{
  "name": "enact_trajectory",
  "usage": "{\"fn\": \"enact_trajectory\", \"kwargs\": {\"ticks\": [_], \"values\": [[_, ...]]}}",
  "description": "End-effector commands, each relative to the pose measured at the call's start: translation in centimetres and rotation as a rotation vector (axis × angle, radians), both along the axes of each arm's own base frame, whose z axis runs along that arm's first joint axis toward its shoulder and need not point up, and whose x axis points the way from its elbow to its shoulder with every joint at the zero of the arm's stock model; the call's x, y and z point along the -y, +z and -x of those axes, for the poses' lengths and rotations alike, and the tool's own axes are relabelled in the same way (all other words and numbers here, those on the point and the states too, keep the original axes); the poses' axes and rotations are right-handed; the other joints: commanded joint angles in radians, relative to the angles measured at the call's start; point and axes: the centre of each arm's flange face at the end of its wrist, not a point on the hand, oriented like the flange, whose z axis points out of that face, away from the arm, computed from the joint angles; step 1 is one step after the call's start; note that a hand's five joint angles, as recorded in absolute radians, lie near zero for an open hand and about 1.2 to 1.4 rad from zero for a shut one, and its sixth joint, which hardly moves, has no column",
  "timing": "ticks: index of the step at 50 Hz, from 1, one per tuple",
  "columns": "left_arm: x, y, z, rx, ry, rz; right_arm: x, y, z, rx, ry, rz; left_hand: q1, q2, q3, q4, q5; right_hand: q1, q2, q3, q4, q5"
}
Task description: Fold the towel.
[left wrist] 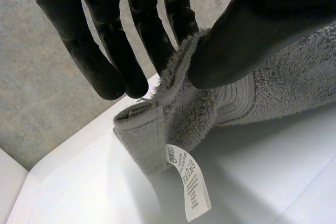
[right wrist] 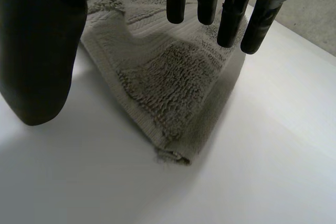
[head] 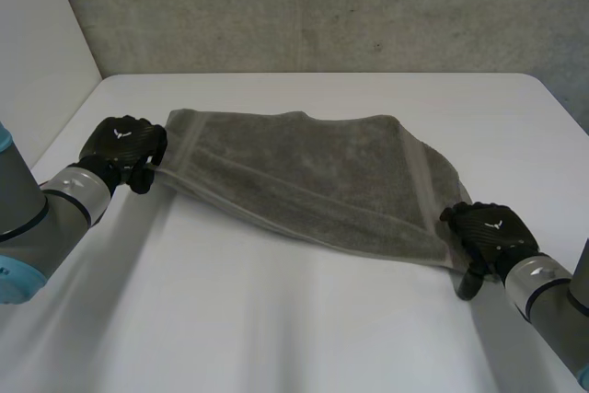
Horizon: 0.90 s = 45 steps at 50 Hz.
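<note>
My left hand (head: 124, 146): at the left end of the towel (head: 304, 172), towards the far side of the table (head: 276, 329); it is closed in a pinch on the hem.
Left grip, from my wrist: left thumb (left wrist: 247, 30) pressed on one face of the hem, left fingers (left wrist: 157, 40) against the other face, with the cloth caught between them.
Left corner: it droops below the pinch, folded over on itself, and a white care label (left wrist: 190, 182) with small print hangs from it.
My right hand (head: 488, 232): at the towel's right near corner, low over the table.
Right grip, from my wrist: right fingers (right wrist: 231, 19) straight, their tips above the towel's woven band. The right thumb (right wrist: 37, 51) stands well apart, beside the towel's edge over bare table. The hand is spread and grips nothing. I cannot tell whether the fingertips touch the cloth.
Towel: grey terry, stretched crosswise over the middle of the table between my two hands. The far part lies flat, and the near long edge looks slightly raised.
Right corner: it lies on the table beyond my right fingertips, with a frayed tip.
Backdrop: a concrete wall (head: 322, 6) behind the table's far edge.
</note>
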Motion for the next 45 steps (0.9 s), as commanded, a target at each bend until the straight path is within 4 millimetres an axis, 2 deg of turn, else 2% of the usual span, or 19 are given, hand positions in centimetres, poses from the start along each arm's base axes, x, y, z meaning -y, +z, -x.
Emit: {"fn": "enact_trajectory", "kwargs": {"ticks": [1, 12, 32, 45], "values": [[0.0, 0.0, 0.0, 0.000, 0.001, 0.001, 0.3, 0.2, -0.7, 0.003, 0.023, 0.020, -0.057, -0.111, -0.147, -0.123, -0.270, 0.051, 0.056, 0.056, 0.051, 0.061], [0.0, -0.1, 0.0, 0.000, 0.001, -0.002, 1.1, -0.2, -1.5, 0.005, 0.042, 0.036, -0.057, -0.111, -0.147, -0.123, -0.270, 0.295, 0.300, 0.300, 0.294, 0.305], [0.2, -0.1, -0.2, 0.000, 0.007, -0.002, 3.4, 1.6, -2.6, -0.020, -0.012, 0.154, -0.057, -0.111, -0.147, -0.123, -0.270, 0.351, 0.356, 0.356, 0.350, 0.361], [0.4, -0.1, -0.6, 0.000, 0.018, -0.001, 2.7, 2.0, -2.2, -0.034, -0.018, 0.163, -0.057, -0.111, -0.147, -0.123, -0.270, 0.307, 0.312, 0.312, 0.306, 0.317]]}}
